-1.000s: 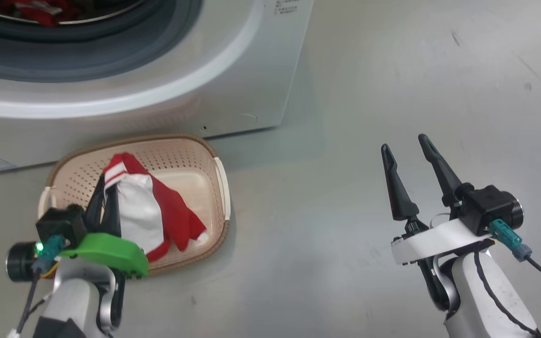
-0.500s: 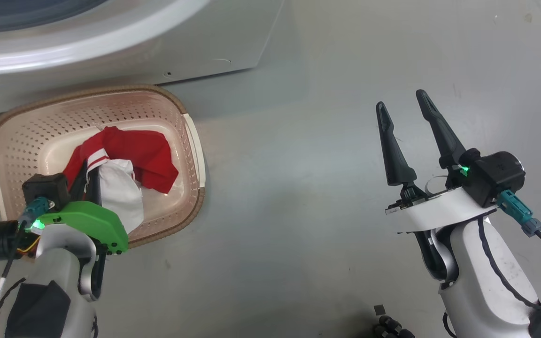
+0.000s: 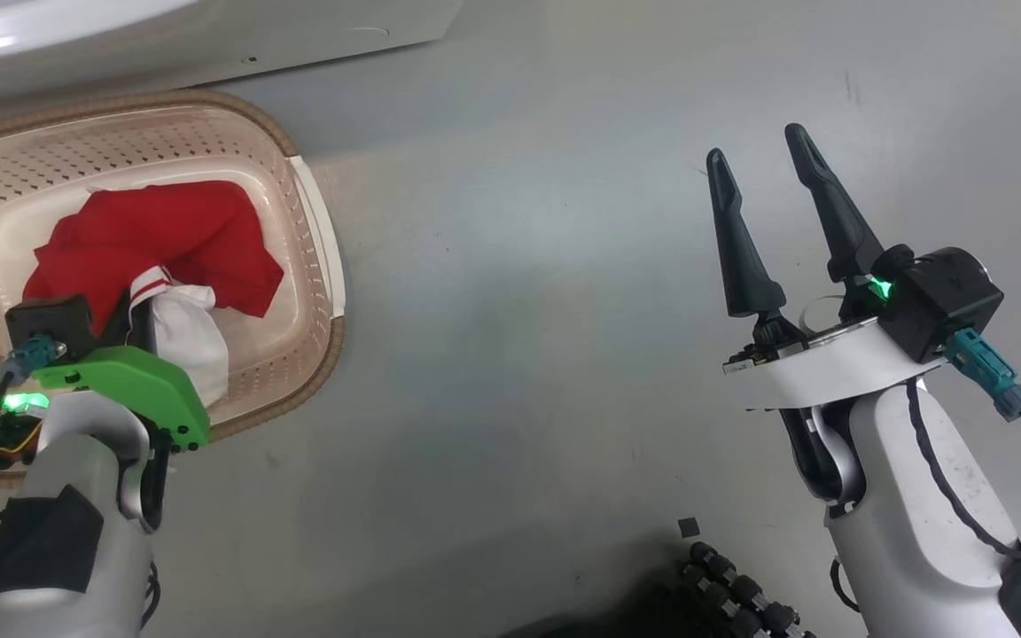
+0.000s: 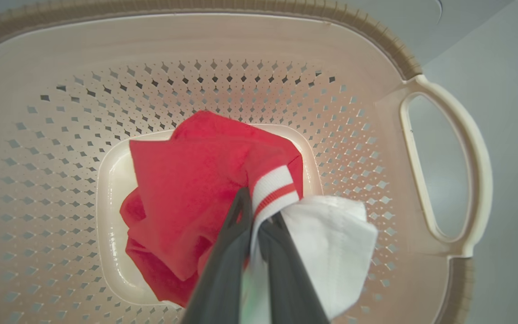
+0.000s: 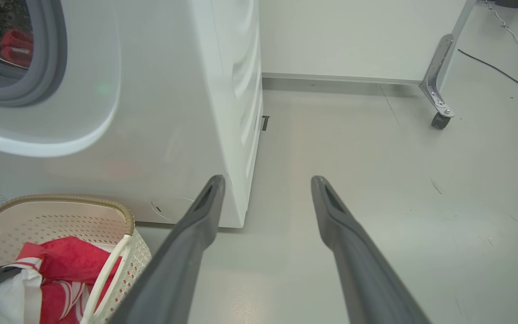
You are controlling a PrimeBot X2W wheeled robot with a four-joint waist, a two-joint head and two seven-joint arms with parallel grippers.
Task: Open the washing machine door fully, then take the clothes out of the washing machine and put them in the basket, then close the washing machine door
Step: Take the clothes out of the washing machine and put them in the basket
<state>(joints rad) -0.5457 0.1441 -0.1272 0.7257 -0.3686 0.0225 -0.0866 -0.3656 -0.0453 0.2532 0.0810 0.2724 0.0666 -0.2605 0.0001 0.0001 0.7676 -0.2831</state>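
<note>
Left end effector [image 4: 259, 209], pressed together, pinches a limp red-and-white knit garment [image 4: 187, 180] by its striped cuff inside the cream perforated plastic basket [image 4: 196, 76], at the head view's ten o'clock. Depositing seems the step in hand; next comes letting go, then reaching into the glossy white washing machine [image 5: 173, 90], where red cloth [image 5: 14, 45] shows. Right end effector [image 3: 756, 151] hangs spread, empty.

Bare test room: washing machine [image 5: 187, 112] on grey floor [image 5: 376, 180], castered metal leg [image 5: 439, 85].
</note>
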